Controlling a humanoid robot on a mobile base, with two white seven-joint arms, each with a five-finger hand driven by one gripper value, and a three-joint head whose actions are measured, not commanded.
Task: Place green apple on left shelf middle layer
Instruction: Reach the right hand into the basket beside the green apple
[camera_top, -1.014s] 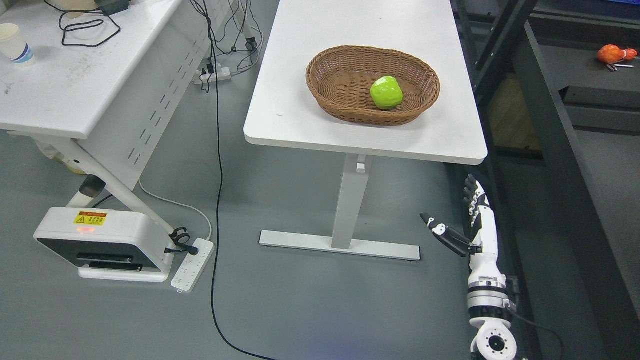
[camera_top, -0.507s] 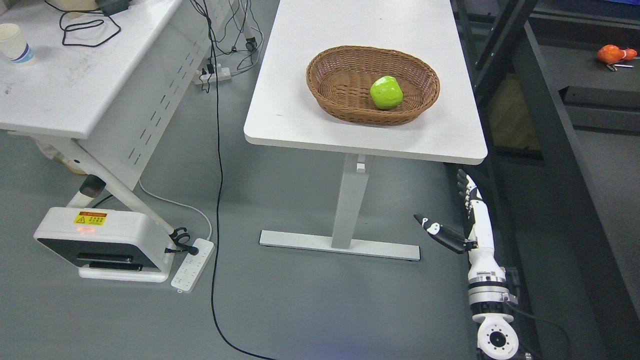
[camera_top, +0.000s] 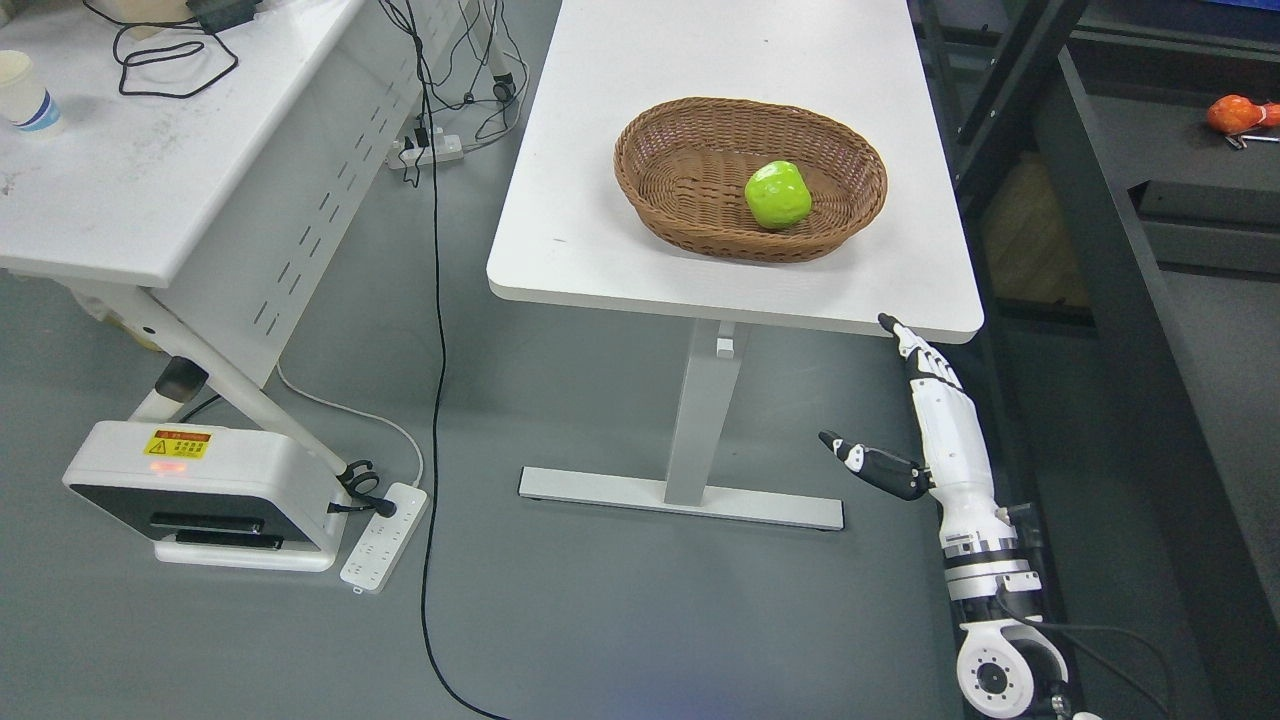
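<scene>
A green apple (camera_top: 777, 195) lies inside an oval brown wicker basket (camera_top: 650, 170) near the front edge of a white table (camera_top: 720, 60). My right hand (camera_top: 880, 400) rises from the lower right, below the table's front right corner. It is open, fingers stretched straight up toward the table edge and thumb pointing left, with nothing in it. The hand sits well below and to the right of the apple. My left arm does not show.
A dark shelf frame (camera_top: 1120, 250) stands at the right with an orange object (camera_top: 1235, 113) on a layer. Another white table (camera_top: 150, 150) with a paper cup (camera_top: 22, 92) is at left. Cables (camera_top: 436, 300), a power strip (camera_top: 382, 535) and a white device (camera_top: 200, 480) lie on the floor.
My right hand has risen and moved slightly left, its fingertips now just under the table's front right edge. The whole view has shifted a little.
</scene>
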